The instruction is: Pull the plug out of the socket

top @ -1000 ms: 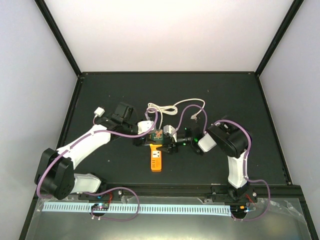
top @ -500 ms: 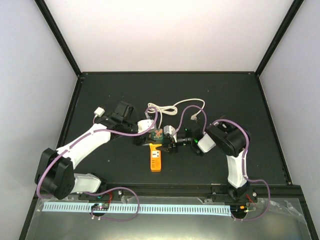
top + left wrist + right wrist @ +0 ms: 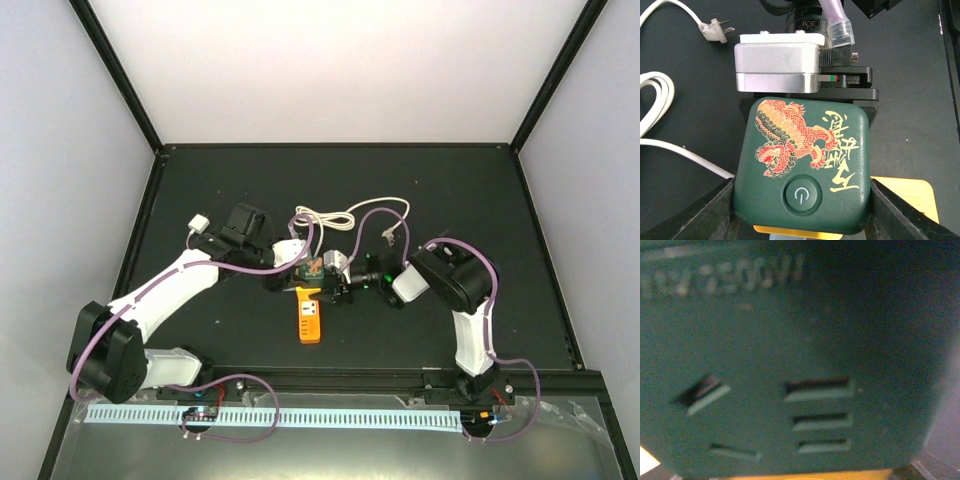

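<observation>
From where I stand, both arms meet in the middle of the table, over the far end of the orange socket [image 3: 311, 320]. A green cube [image 3: 805, 170] with a red dragon and a power button on top sits there and hides that end of the strip.

The left gripper [image 3: 312, 272] has its two dark fingers [image 3: 715, 212] pressed against the cube's opposite sides, jaws roughly half spread, so I take it to be clamped on the cube. The right gripper [image 3: 335, 285] comes in from the right and is hard up against the cube. Its own camera shows only a blurred green face with socket slots, so I cannot tell whether it grips anything or how wide it stands.

The white plug [image 3: 712, 30] lies flat on the table just beyond the grippers, not far from the socket, with its two metal prongs bare. Its cord [image 3: 330, 215] loops loosely on the far side, and one strand runs in under the cube.

By my reading, the pulling itself is still to be done, since the green cube is a plug adapter and still sits in the socket. What is left appears to be pulling the cube out of the socket.
</observation>
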`<state>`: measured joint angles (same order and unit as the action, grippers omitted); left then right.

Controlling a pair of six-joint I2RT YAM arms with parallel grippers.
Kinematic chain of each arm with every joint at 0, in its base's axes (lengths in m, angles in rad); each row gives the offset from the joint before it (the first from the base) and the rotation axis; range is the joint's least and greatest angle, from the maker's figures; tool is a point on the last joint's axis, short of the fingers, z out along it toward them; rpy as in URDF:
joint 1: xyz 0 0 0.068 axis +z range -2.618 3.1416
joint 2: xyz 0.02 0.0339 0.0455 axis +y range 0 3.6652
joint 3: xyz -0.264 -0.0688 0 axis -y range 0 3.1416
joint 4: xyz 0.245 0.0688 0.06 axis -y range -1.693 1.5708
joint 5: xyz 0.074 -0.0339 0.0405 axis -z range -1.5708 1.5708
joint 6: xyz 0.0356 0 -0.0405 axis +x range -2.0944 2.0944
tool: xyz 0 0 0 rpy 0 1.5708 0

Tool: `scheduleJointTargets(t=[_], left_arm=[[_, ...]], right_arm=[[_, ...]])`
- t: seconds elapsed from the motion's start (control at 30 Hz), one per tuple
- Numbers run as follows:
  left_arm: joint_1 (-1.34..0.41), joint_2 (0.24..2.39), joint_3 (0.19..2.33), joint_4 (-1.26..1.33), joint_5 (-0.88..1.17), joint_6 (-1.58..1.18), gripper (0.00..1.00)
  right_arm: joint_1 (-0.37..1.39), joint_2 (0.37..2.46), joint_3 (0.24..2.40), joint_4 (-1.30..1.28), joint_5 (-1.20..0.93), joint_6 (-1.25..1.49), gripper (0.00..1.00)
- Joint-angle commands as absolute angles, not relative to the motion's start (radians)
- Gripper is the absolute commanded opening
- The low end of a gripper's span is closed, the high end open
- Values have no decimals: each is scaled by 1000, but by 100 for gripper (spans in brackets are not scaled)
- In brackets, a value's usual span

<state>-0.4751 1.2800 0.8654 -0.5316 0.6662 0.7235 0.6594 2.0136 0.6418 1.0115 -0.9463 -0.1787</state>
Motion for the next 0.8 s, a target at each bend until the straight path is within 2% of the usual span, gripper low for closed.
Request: scheduleJointTargets(t=[0.0,0.37,0.77], left_arm=[[-494,1205,918,-557,808,785,7],[-487,1174,892,-493,848,656,7],[-486,1148,913,-536,843,712,7]], right_arm=[[653,2064,661,889,-856,-186,15],[655,2071,673,860,-843,-194,13],[656,2086,693,827,-845,-190,12]])
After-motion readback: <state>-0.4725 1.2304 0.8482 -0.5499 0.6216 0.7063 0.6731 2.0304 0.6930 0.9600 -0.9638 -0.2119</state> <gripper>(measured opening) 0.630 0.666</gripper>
